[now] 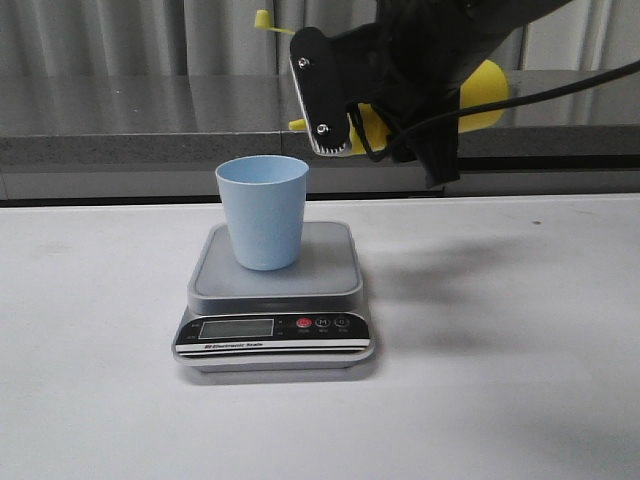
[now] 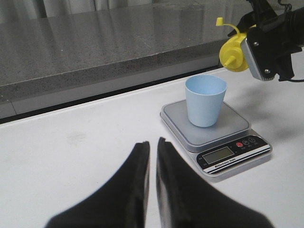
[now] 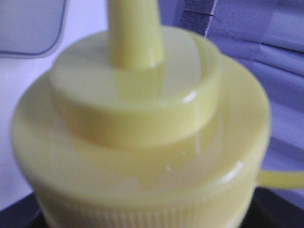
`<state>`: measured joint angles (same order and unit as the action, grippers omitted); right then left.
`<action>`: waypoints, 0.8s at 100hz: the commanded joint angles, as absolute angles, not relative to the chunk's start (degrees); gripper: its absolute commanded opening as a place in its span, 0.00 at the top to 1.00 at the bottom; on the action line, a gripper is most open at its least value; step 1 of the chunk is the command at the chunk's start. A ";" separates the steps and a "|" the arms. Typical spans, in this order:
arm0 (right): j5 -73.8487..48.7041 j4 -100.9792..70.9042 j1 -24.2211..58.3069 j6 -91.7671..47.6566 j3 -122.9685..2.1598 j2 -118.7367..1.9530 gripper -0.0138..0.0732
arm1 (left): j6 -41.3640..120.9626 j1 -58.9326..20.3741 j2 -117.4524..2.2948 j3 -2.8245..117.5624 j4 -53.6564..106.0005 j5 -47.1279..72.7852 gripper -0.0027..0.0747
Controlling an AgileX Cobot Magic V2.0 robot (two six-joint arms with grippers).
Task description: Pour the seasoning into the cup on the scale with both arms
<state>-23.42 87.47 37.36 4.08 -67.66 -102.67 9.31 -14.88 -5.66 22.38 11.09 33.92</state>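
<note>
The pale blue cup [image 1: 262,210] stands upright on the scale's steel platform [image 1: 325,265]. My right gripper [image 1: 345,125] is shut on the yellow seasoning bottle [image 1: 485,95] and holds it tipped sideways in the air, up and to the right of the cup. The nozzle [image 1: 297,125] points left, just above and to the right of the cup's rim. The small cap [image 1: 262,18] sticks out on its tether. The bottle's shoulder [image 3: 137,142] fills the right wrist view. My left gripper [image 2: 153,145] is shut and empty over the table, left of the scale [image 2: 237,149].
A dark grey stone ledge [image 1: 140,120] runs along the far edge of the white table [image 1: 500,400]. The scale's black front panel with its display [image 1: 236,327] faces me. A black cable [image 1: 560,90] hangs from the right arm.
</note>
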 commanded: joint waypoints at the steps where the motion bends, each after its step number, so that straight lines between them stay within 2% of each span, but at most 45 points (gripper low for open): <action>1: -25.68 93.36 37.88 4.61 -70.23 -99.90 0.85 | 8.68 -14.74 -6.25 23.88 11.60 29.22 0.92; 47: -30.38 104.75 38.53 4.61 -70.62 -101.75 0.85 | 8.68 -14.74 -6.25 23.88 11.60 29.22 0.92; 74: -30.27 97.96 38.47 12.12 -71.18 -99.55 0.85 | 8.68 -14.74 -6.25 23.88 11.60 29.22 0.92; 80: -29.19 94.53 38.42 13.03 -71.18 -98.03 0.88 | 8.68 -14.74 -6.25 23.88 11.60 29.22 0.92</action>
<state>-27.60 96.68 38.37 10.28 -68.94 -103.52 9.31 -14.88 -5.66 22.38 11.09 33.79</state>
